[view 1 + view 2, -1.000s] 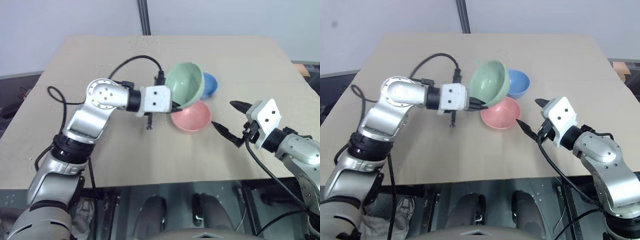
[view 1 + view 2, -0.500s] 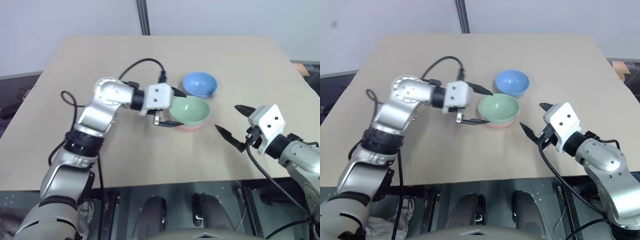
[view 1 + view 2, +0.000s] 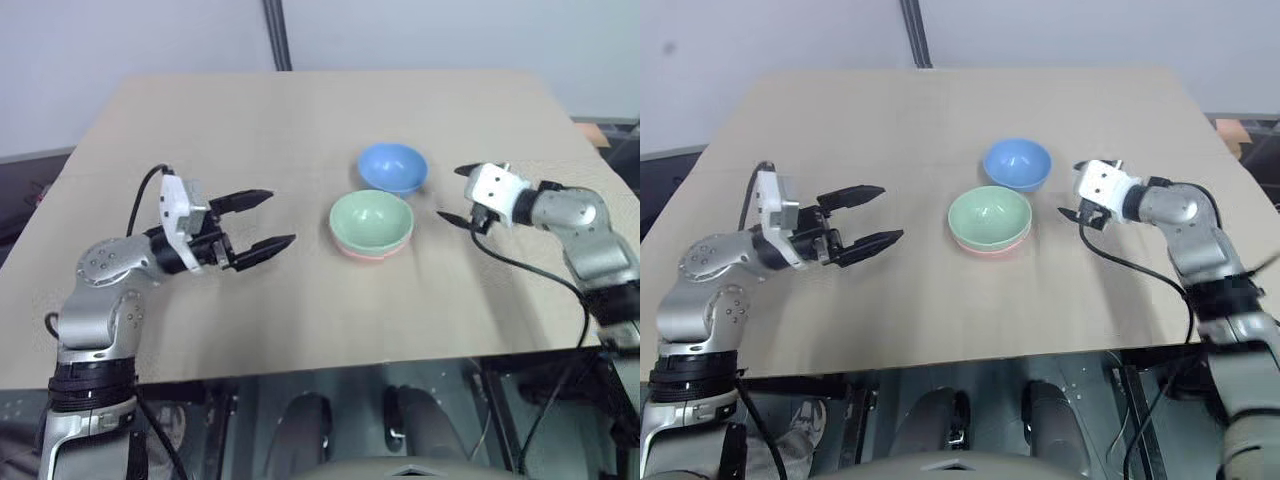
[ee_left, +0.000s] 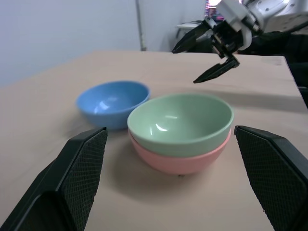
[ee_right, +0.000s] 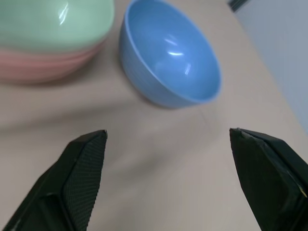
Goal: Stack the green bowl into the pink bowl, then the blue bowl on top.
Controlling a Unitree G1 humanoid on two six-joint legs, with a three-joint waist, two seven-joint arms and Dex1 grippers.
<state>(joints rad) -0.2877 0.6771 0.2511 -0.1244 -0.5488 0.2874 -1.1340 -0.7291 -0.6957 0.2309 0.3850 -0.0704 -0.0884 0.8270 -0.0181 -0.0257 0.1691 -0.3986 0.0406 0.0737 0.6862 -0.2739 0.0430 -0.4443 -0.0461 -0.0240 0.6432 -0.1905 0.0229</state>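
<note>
While our beige table (image 3: 300,300) stands before a grey wall (image 3: 140,40), the green bowl (image 3: 371,219) now sits in the pink bowl (image 3: 370,252); our left gripper (image 3: 258,221) has withdrawn, and our right gripper (image 3: 456,193) has advanced beside the blue bowl (image 3: 393,166), both open.

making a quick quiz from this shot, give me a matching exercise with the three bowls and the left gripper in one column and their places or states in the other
Column one:
1. pale mint-green round plastic bowl
2. salmon-pink round plastic bowl
3. sky-blue round plastic bowl
4. left gripper

Column two:
A. alone on the table, behind the stack
B. jaws open, holding nothing, off to the left of the stack
C. nested inside another bowl
D. at the bottom of the stack, on the table

Pairs: 1-C, 2-D, 3-A, 4-B
</note>
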